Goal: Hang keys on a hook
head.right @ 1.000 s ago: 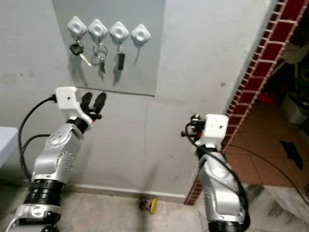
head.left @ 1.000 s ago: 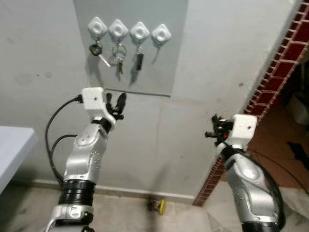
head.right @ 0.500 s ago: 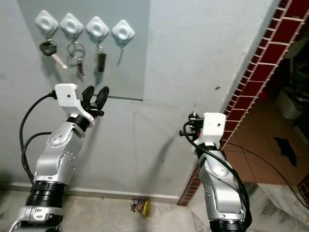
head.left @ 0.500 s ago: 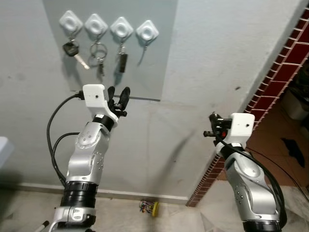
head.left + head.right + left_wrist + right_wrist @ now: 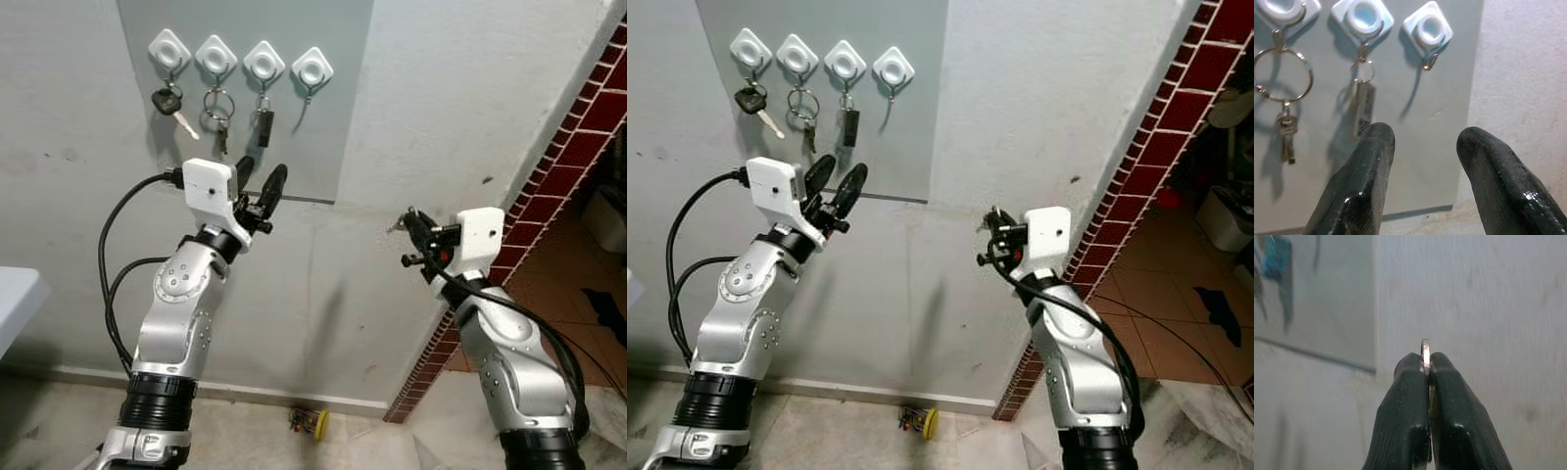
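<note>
Gripping: the right gripper (image 5: 1426, 363) has its two black fingers pressed together on a thin metal key ring (image 5: 1425, 346), whose edge pokes out just past the fingertips
Key ring axis: seen edge-on in the right wrist view, it runs along the fingers and points at the pale wall (image 5: 460, 88) ahead
Key ring place: in the right eye view it sits at the right gripper (image 5: 991, 235), in the air before the wall, below and to the robot's right of the grey panel (image 5: 343, 137), well apart from the hooks
Keys themselves: too small to make out in the head views; a little metal shows to the left of the right gripper's tip in the left eye view
Left gripper: the left gripper (image 5: 258, 183) is raised at the panel's lower edge, fingers spread apart with nothing between them
Hooks: four white diamond hooks in a row at the top of the panel; the rightmost hook (image 5: 312, 69) is bare
Hung things: a black-headed key (image 5: 168, 102) on the first, a ring with small keys (image 5: 218, 110) on the second, a dark fob (image 5: 265, 122) on the third
Left wrist view adds: the bare hook (image 5: 1428, 33) with its small wire catch, and the fob (image 5: 1362, 100) hanging straight down
Right wrist view adds: the panel's edge, blurred, off to one side of the shut fingers
Floor: a small yellow object (image 5: 312, 422) lies at the wall's foot
Brick: red brick edging (image 5: 578, 127) on the robot's right
</note>
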Tool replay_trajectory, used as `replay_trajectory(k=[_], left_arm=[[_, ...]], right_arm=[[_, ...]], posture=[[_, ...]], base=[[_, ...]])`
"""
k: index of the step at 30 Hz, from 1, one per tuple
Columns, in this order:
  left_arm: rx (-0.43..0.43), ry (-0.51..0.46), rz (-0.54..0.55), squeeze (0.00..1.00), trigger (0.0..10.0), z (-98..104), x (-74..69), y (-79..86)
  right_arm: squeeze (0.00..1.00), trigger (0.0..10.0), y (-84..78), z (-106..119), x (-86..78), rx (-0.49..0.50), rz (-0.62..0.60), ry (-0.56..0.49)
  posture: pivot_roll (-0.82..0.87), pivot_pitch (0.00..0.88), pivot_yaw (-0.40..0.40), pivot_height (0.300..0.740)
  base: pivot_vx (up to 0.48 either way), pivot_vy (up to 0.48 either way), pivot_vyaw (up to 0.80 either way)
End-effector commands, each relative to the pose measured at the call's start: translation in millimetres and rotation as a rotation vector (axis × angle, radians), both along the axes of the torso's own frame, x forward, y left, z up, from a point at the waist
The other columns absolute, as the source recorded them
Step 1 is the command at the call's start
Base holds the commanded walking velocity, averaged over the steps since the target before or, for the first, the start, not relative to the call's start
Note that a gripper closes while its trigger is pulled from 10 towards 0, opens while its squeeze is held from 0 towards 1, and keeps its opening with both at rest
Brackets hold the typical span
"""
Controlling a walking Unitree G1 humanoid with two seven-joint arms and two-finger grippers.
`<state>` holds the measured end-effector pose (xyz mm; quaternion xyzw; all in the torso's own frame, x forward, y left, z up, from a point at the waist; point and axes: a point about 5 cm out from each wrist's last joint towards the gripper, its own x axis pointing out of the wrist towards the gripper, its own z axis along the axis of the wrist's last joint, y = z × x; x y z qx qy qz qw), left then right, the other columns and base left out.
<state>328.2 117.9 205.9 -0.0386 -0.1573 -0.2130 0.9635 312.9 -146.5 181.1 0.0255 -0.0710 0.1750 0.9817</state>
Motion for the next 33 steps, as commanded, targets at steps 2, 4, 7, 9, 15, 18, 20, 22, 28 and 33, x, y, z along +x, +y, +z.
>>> replay_trajectory(k=[2, 4, 7, 9, 15, 18, 20, 22, 28, 33], left_arm=[[0.021, -0.033, -0.004, 0.00, 10.0, 8.4, -0.9, -0.2], [0.020, -0.044, -0.005, 0.00, 10.0, 12.0, -0.4, 1.7], [0.015, -0.052, -0.008, 0.00, 10.0, 14.8, -0.5, 3.2], [0.022, -0.057, 0.000, 0.00, 10.0, 15.9, -0.4, 4.6], [0.018, -0.067, 0.012, 0.00, 10.0, 19.3, -0.4, 9.2], [0.009, -0.076, 0.022, 0.00, 10.0, 22.6, 0.1, 11.3], [0.006, -0.081, 0.022, 0.00, 10.0, 24.1, 0.0, 11.7], [0.008, -0.082, 0.022, 0.00, 10.0, 24.7, 0.0, 11.1], [0.004, -0.088, 0.009, 0.00, 10.0, 25.3, -1.9, 7.9], [0.010, -0.081, 0.012, 0.00, 10.0, 23.4, -3.2, 6.9]], right_arm=[[0.00, 10.0, 3.5, 13.5, 4.3, -0.011, 0.043, -0.044], [0.00, 10.0, 7.2, 20.8, 9.8, -0.017, 0.065, -0.068], [0.00, 10.0, 10.5, 27.0, 14.4, -0.013, 0.084, -0.084], [0.00, 10.0, 13.3, 31.2, 17.6, -0.009, 0.104, -0.094], [0.00, 10.0, 27.2, 43.3, 26.9, 0.012, 0.196, -0.116], [0.00, 10.0, 39.0, 49.7, 31.4, 0.029, 0.270, -0.122], [0.00, 10.0, 44.7, 52.7, 34.4, 0.032, 0.297, -0.126], [0.00, 10.0, 48.4, 55.3, 36.7, 0.049, 0.318, -0.126], [0.00, 10.0, 64.4, 64.2, 44.7, 0.079, 0.393, -0.134], [0.00, 10.0, 71.4, 68.0, 50.0, 0.097, 0.425, -0.133]], posture=[[-0.16, 0.000, -0.054, 0.740], [-0.15, 0.000, -0.053, 0.740], [-0.15, 0.000, -0.051, 0.740], [-0.15, 0.000, -0.052, 0.740], [-0.13, 0.000, -0.055, 0.740], [-0.13, 0.000, -0.055, 0.740], [-0.13, 0.000, -0.055, 0.740], [-0.13, 0.000, -0.057, 0.740], [-0.13, 0.000, -0.062, 0.740], [-0.12, 0.004, -0.069, 0.740]], base=[[0.000, 0.000, 0.00], [0.000, 0.000, 0.00], [0.000, 0.000, 0.00], [0.000, 0.000, 0.00], [0.000, 0.000, 0.00], [0.000, 0.000, 0.00], [0.000, 0.000, 0.00], [0.000, 0.000, 0.00], [0.000, 0.000, 0.00], [0.000, 0.000, 0.00]])
